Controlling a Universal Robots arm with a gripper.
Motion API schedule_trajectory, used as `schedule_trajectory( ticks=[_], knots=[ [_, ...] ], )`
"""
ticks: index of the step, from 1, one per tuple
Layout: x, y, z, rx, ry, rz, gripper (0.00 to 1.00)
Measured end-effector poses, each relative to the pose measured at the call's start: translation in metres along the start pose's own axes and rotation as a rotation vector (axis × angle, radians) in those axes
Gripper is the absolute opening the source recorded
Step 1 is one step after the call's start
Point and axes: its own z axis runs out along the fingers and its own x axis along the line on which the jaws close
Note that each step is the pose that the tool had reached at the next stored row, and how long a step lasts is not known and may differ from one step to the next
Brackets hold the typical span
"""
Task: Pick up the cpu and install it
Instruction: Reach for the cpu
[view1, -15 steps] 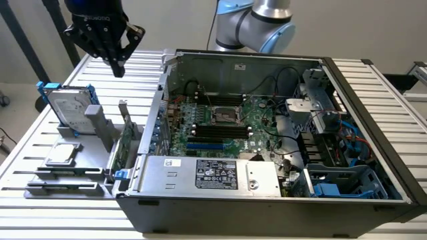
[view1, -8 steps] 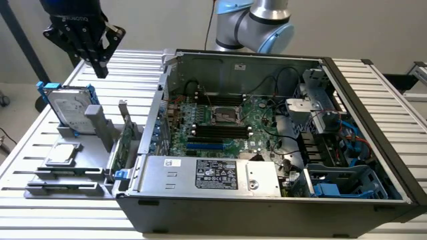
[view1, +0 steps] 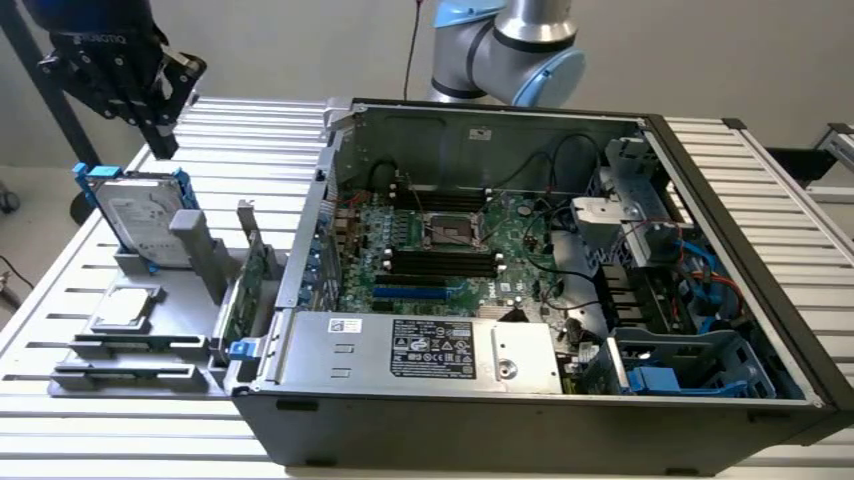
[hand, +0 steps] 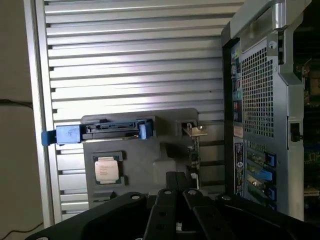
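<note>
cpu (view1: 120, 306) clear above — upright hard drive (view1: 138, 215) beside, case (view1: 400, 432) near

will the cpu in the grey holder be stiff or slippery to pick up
Probably stiff: the cpu is a flat square chip with a metal top. Likely light, being far smaller than the hard drive. Lying flat in the grey holder, it may offer little edge to grip.

Plain pale wall (view1: 294, 50) behind slatted metal table (view1: 120, 435)

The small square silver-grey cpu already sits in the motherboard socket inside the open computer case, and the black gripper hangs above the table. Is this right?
No: the exterior view shows the small square silver-grey cpu lying on the grey holder outside the case. The gripper does hang above the table.
</note>
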Motion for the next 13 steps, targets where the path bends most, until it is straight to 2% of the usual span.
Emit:
schedule_trajectory(
  ticks=[13],
  knots=[
    [0.059,-0.0070,0.0016,0.0091,-0.0006,0.000,0.11]
  ],
)
